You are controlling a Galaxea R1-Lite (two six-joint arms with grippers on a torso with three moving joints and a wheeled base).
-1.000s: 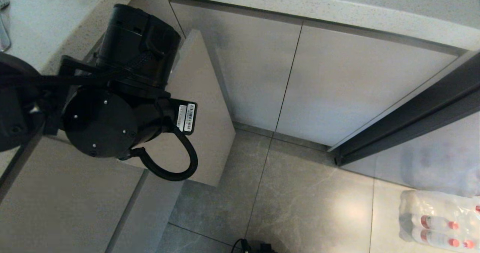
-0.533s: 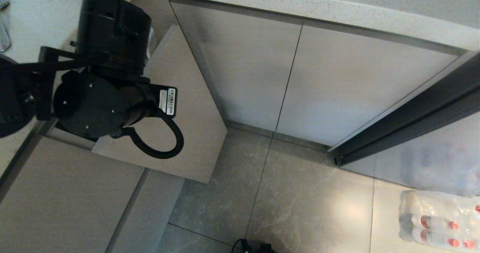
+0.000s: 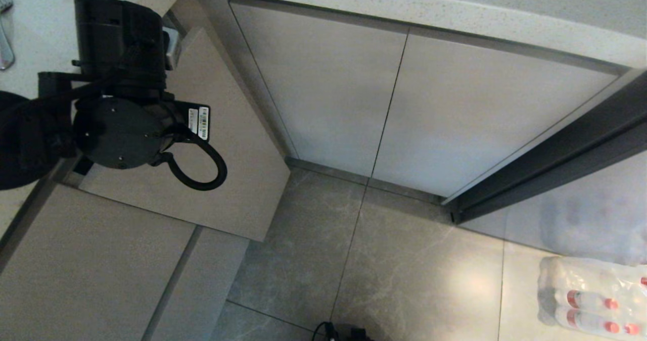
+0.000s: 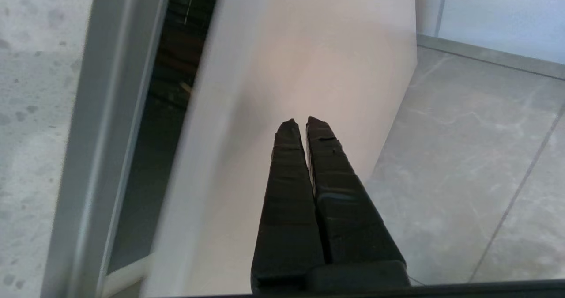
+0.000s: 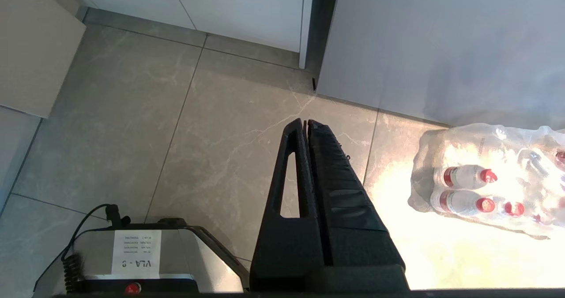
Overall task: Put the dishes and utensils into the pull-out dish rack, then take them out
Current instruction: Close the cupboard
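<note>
Grey tiled floor (image 3: 404, 280) under cabinets. Left gripper (image 4: 304, 121) fully closed, empty, against beige front panel (image 4: 309, 68) of pull-out dish rack; narrow gap open.

grey tiled floor (image 3: 414, 260), beige cabinet doors (image 3: 455, 113), speckled countertop (image 3: 404, 2).

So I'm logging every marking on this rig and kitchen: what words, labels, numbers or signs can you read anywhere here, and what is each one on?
"VLA - 8", seen upside down: white label on the robot base in the right wrist view.
White barcode stickers on the left arm: print too small to read.
Bottles in the shrink-wrapped pack: red labels too blurred to read.
Nothing else carries text.
</note>
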